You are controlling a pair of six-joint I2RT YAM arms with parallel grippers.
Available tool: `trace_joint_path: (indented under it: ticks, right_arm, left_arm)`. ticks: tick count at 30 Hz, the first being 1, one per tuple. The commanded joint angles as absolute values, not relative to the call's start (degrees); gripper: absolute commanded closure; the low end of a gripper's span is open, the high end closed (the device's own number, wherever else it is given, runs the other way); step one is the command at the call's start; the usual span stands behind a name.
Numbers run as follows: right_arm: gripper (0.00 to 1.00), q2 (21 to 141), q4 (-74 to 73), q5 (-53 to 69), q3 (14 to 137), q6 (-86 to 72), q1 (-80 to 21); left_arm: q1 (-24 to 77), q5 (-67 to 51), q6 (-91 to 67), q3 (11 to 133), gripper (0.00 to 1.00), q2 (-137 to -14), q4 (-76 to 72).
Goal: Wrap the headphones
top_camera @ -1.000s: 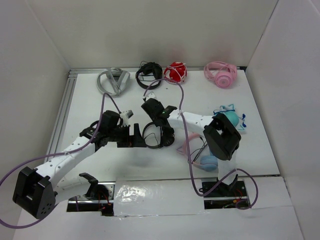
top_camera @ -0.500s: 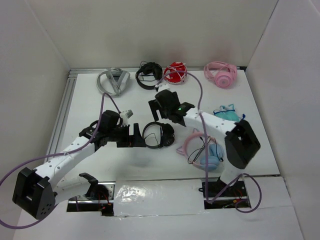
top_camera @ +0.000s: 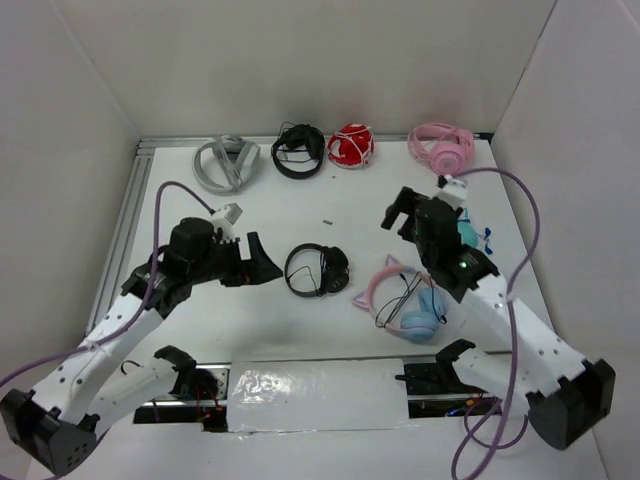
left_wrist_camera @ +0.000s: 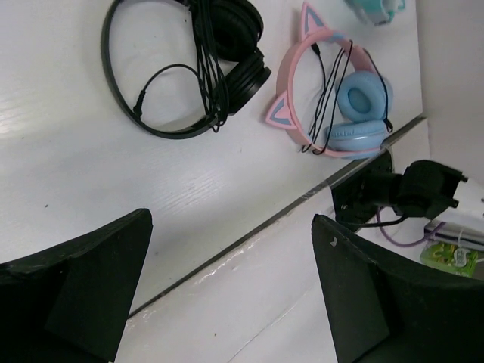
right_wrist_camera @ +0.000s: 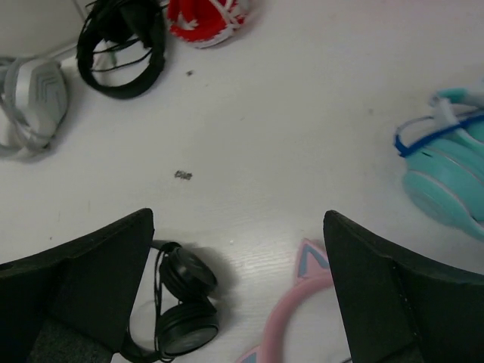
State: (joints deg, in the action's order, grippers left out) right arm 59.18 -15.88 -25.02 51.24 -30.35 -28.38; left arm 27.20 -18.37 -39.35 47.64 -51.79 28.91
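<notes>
I have pulled my right hand (top_camera: 405, 212) off the headphones (top_camera: 318, 270) and away to the right, and raised my left hand (top_camera: 257, 263).

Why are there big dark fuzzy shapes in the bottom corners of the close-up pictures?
Left wrist view: that's the left gripper, its fingers so near the lens they go dark and soft-edged, while the headphones stay sharp. Right wrist view: the same with the right gripper. Top view: even light, faint shadows.
</notes>
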Motion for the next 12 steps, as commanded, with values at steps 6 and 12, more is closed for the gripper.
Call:
trace_joint_path:
  ticks: [6,12]
  right_arm:
    - [0.00,35.1,-26.1,-42.8,43.2,-41.6,-26.9]
    - [0.00,26.5,-26.1,-43.6,40.1,-42.4,-26.7]
  left_arm:
    - [27.3,-7.7,-46.8,51.1,0.01,-40.3,36.1]
    - [27.3,-5.4,-48.6,49.7,0.01,-36.6,36.4]
